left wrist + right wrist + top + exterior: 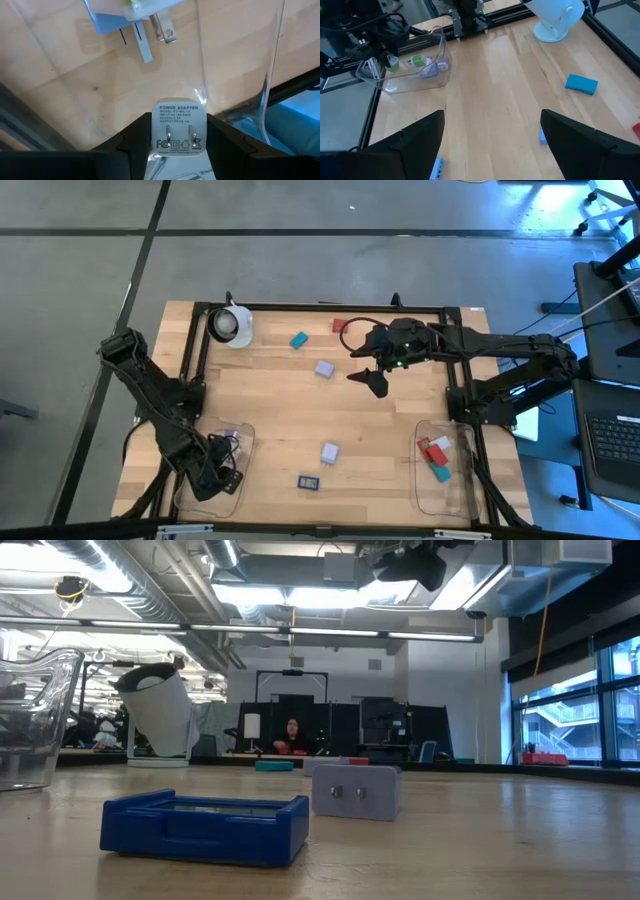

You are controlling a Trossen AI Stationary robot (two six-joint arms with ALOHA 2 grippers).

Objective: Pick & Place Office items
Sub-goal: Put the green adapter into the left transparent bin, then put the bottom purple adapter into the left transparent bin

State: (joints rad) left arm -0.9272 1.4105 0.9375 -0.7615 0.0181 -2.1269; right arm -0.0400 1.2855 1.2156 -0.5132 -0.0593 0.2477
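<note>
1. One white power adapter [179, 131] sits between the left gripper [218, 476] fingers, jaws narrowly parted around it, inside the lower-left clear tray [243, 442].
2. Five items lie loose on the table [380, 430]: one teal [298, 340], one red [338, 326], two lavender [324, 368] [330, 452], one dark blue [308, 482].
3. The lower-right tray [428, 492] holds four visible pieces [436, 455].
4. The right gripper [374, 378], upper centre, hangs wide open and empty.

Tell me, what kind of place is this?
Probably a robotics lab or workshop in a big open office hall. A pale wooden table in a black metal frame stands on concrete; exposed ceiling ducts run overhead, and a person sits among distant desks.
</note>
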